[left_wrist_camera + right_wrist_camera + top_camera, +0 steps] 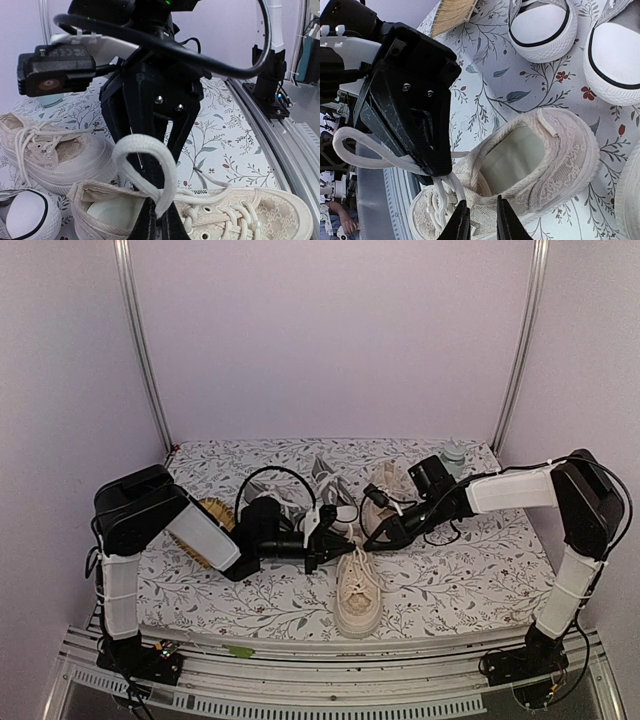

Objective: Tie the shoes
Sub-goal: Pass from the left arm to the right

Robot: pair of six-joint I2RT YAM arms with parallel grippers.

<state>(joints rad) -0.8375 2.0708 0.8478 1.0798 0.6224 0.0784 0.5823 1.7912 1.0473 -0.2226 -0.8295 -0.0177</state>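
Near cream shoe (357, 602) front-centre on table (220, 600), toe toward arm bases. Its lace loop (145, 141) pinched tight in left gripper (159, 220), just above shoe opening. Right gripper (480, 225) over tongue, jaws narrow, slightly apart; we can't tell if lace caught. Other cream shoe (383, 488) and grey pair (322, 480) behind.

You get soft, even, lilac-tinted light from above; shadows under the near cream shoe (357, 590) are faint. In your right wrist view, the white toe caps (542, 25) beyond that shoe glare slightly.
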